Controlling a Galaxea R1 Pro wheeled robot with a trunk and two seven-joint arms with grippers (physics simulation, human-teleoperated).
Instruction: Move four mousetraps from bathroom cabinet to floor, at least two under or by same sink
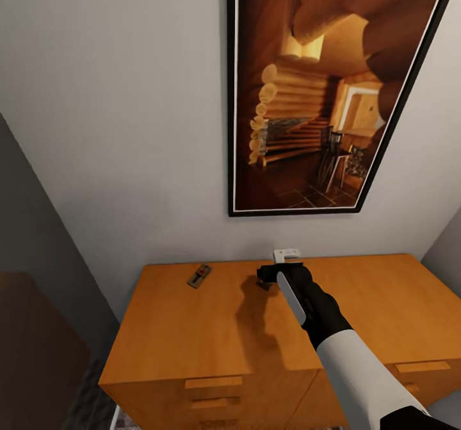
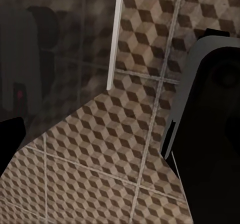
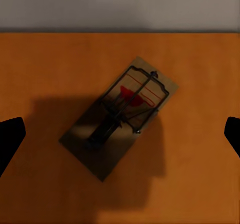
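Note:
The orange-brown cabinet [image 1: 192,334] stands against the wall in the head view. One mousetrap [image 1: 200,276] lies on its top near the back left. My right gripper [image 1: 267,275] hovers over the back middle of the top. In the right wrist view the right gripper [image 3: 120,138] is open, with a second mousetrap [image 3: 122,115], a brown board with dark wire and a red mark, lying flat between and below its spread fingertips [image 3: 10,139], untouched. The left wrist view looks down on the cube-patterned bathroom floor [image 2: 100,149], with one dark fingertip [image 2: 10,134] of the left gripper at the picture's edge.
A large framed picture [image 1: 320,90] hangs on the white wall above the cabinet. Drawer handles [image 1: 213,382] show on the cabinet front. A dark brown surface [image 1: 38,347] sits left of the cabinet. In the left wrist view, a glass panel's white edge [image 2: 115,33] and my dark body [image 2: 210,134] show.

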